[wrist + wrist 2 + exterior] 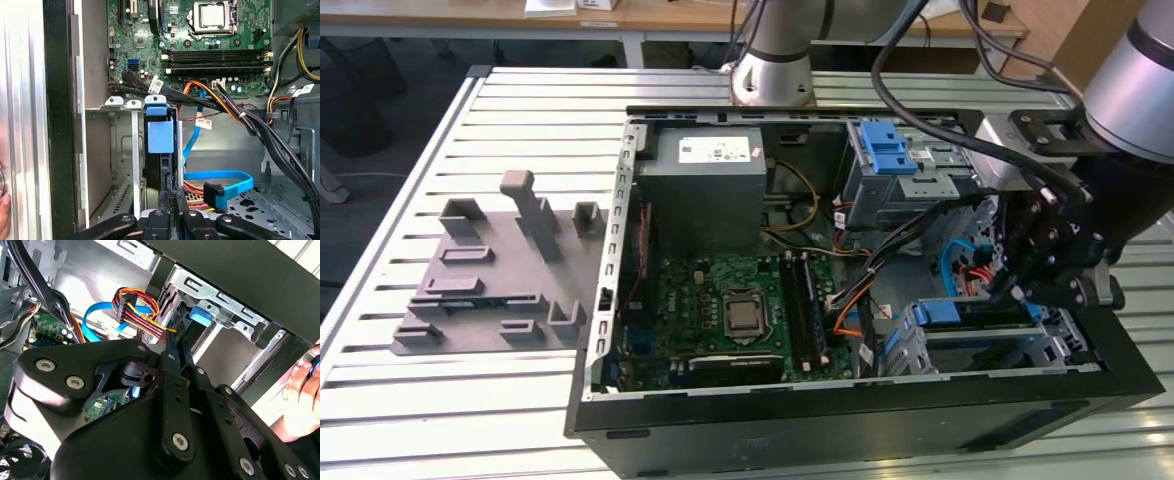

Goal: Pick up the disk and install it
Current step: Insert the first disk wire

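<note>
Hand (pixel 1017 290) clenched on the disk's (pixel 161 150) rear edge; disk sits edge-on, partly in the drive cage (pixel 131 165) at the PC case's (pixel 854 425) front corner. Risks, imo: carrier jams if skewed, or snags the blue cable (pixel 220 177) close by.

disk (pixel 161 165) mostly hidden in bay (pixel 120 150)

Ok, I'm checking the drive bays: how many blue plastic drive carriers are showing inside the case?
2. One blue carrier is in the far cage in the exterior view; the other, on the disk, is in the near cage by the gripper. More may be hidden.
</note>
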{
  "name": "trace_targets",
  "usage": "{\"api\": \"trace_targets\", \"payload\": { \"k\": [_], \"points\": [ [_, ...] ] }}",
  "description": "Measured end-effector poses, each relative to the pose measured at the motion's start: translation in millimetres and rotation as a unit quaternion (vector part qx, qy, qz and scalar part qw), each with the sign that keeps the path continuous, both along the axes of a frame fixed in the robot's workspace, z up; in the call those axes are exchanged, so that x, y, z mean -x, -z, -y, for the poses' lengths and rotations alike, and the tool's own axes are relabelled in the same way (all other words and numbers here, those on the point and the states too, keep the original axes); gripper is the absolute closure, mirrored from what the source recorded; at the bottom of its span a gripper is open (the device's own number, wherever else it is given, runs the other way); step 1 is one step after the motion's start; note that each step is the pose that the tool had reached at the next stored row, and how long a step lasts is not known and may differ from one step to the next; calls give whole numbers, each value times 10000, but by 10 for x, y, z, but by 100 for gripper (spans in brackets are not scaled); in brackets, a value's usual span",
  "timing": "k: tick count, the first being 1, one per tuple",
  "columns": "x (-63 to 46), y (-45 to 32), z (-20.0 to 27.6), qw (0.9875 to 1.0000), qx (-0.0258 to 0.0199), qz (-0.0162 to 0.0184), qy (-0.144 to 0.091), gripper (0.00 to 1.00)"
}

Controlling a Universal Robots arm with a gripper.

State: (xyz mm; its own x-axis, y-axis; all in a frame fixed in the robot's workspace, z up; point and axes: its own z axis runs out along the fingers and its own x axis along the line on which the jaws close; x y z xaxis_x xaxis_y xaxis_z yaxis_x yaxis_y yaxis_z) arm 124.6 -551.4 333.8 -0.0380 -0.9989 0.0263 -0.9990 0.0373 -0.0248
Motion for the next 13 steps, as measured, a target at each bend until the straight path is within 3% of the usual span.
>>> {"api": "trace_targets", "payload": {
  "k": [13],
  "points": [
    [0,56,11,10000,-3,0,0,84]
  ]
}}
